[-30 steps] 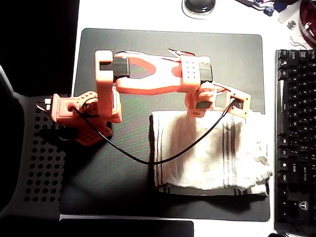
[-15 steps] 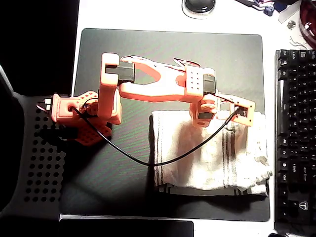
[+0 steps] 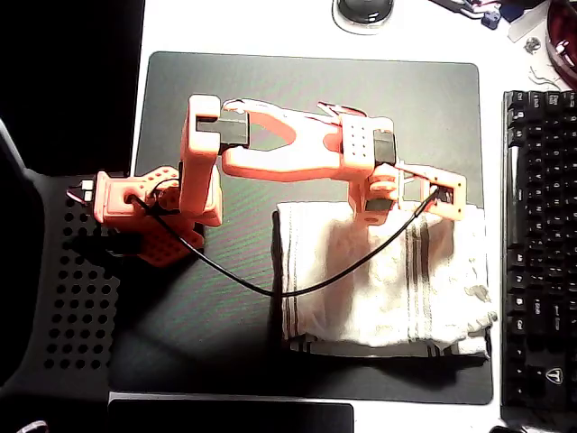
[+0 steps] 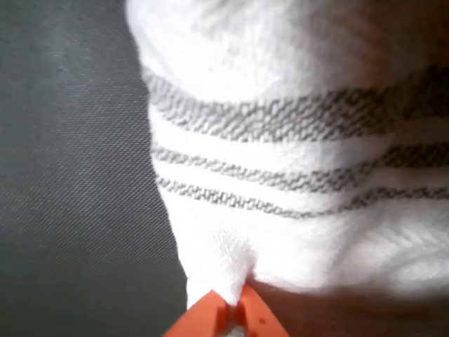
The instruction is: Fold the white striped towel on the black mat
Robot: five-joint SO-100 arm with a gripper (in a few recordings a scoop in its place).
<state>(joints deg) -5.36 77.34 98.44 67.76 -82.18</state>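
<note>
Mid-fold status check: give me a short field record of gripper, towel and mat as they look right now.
gripper: orange gripper, tips pinched together on a corner of the cloth in the wrist view
towel: white striped towel lies on the right half of the mat, looks already doubled over, wrinkled, lower layer showing along its bottom edge
grasp point: towel's upper edge in the overhead view
mat: black mat, flat, bare on its left and top parts
nearby: keyboard right of the mat; cable draped across the towel
</note>
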